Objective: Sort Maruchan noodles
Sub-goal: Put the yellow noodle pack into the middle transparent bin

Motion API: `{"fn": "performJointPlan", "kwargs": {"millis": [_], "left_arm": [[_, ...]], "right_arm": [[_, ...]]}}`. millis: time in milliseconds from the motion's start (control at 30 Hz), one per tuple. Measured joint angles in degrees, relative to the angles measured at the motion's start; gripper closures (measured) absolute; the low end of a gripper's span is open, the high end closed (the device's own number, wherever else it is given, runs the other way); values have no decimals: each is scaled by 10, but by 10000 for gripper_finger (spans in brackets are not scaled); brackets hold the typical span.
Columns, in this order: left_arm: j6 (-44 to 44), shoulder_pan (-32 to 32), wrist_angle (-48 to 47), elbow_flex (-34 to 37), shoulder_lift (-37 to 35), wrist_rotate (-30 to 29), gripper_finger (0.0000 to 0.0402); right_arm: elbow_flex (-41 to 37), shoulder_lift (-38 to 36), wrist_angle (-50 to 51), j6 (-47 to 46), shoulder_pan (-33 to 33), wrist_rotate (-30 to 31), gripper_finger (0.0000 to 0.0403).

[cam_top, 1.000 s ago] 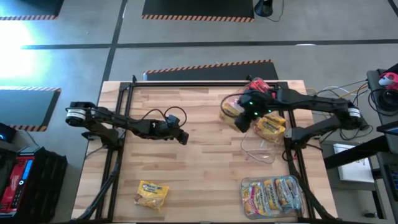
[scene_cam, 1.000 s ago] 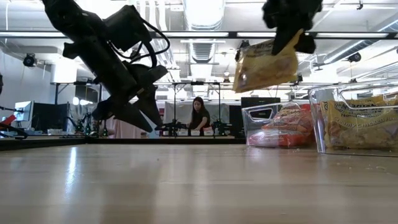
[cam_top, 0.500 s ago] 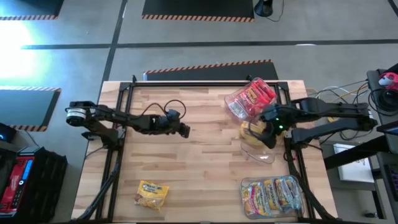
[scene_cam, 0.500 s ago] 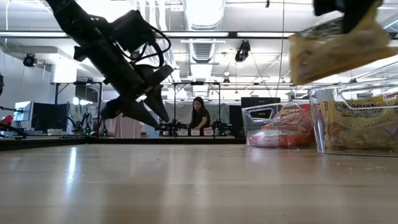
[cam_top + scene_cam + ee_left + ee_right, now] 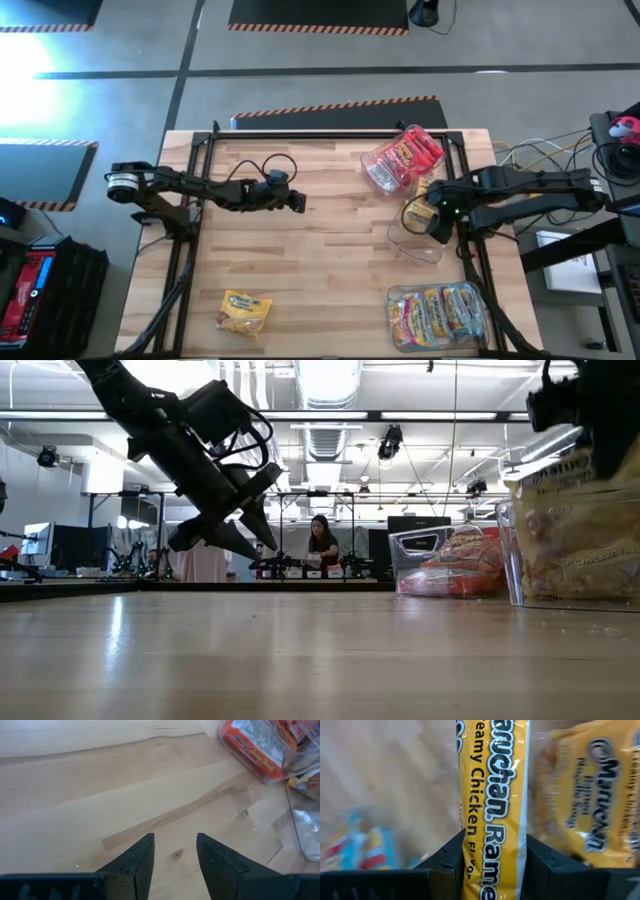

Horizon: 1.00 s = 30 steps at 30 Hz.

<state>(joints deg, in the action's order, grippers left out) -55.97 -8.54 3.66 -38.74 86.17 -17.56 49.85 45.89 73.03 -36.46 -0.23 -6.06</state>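
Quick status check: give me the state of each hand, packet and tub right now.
Right hand: shut on yellow packet, over middle tub.
Left hand: open, empty, above the table.
Red-packet tub: tilted, filled.
Near tub: filled.
Loose yellow packet: lying flat.

Three clear tubs (image 5: 402, 160) of packets, one loose yellow packet (image 5: 245, 311)

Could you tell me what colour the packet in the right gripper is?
Yellow packet with blue lettering, clearest in the right wrist view.
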Motion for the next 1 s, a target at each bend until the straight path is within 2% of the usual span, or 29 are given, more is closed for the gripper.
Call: {"fn": "performJointPlan", "kwargs": {"millis": [167, 267, 567, 1000], "left_arm": [[-5, 0, 3, 0, 0, 0, 271], [-7, 0, 3, 0, 0, 0, 271], [-16, 0, 6, 0, 0, 0, 271], [-18, 0, 7, 0, 0, 1, 271]], "right_arm": [[-45, -1, -20, 0, 0, 71, 282], [-66, -1, -20, 0, 0, 94, 282], [-115, 0, -76, 1, 0, 97, 282], [-117, 0, -73, 1, 0, 103, 276]]}}
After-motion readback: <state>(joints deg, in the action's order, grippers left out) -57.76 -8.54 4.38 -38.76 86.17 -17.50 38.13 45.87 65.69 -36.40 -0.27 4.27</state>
